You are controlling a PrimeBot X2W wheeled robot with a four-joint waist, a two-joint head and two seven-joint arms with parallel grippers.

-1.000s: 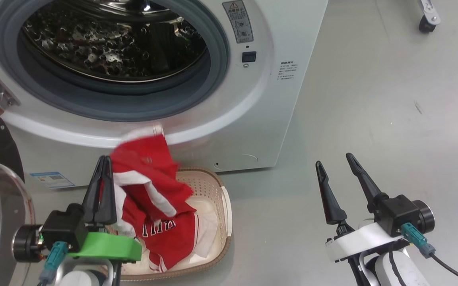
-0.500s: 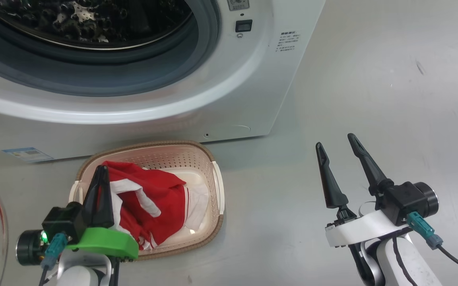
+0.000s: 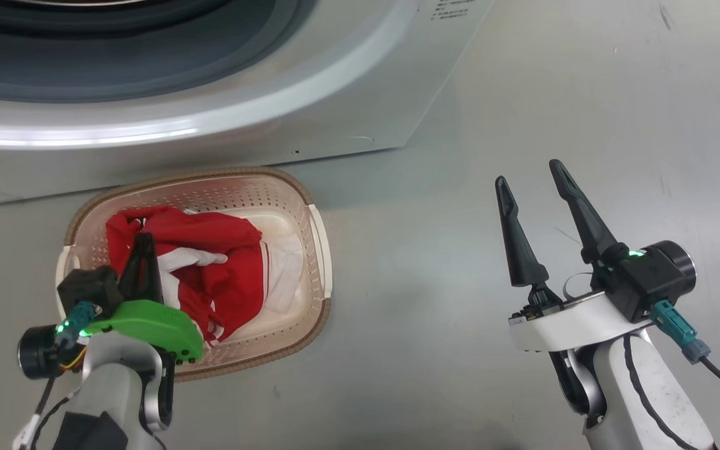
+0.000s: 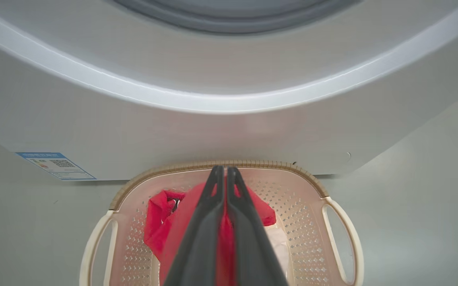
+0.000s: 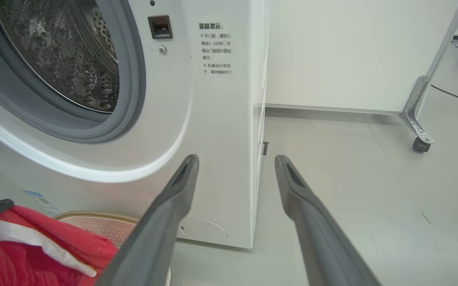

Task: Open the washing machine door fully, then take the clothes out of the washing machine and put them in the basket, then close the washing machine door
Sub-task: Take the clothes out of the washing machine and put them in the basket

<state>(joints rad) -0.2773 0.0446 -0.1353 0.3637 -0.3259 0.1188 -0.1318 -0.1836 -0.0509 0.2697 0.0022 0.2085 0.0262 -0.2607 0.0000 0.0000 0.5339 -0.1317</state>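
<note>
Clothes (image 3: 235, 287) in basket (image 3: 222, 174), pinched by left gripper (image 3: 143, 240)

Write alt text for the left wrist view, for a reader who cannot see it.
The left gripper, its fingers shut on the red clothes, hangs over the cream basket, with the fabric lying inside it. Behind the basket stands the white washing machine, a blue sticker low on its front.

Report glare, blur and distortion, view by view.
Head view: glare streak along the washing machine front, soft with blur. Left wrist view: wide-angle bends the machine's base line; left tool blurred near the lens. Right wrist view: sharp, glints on the drum.
</note>
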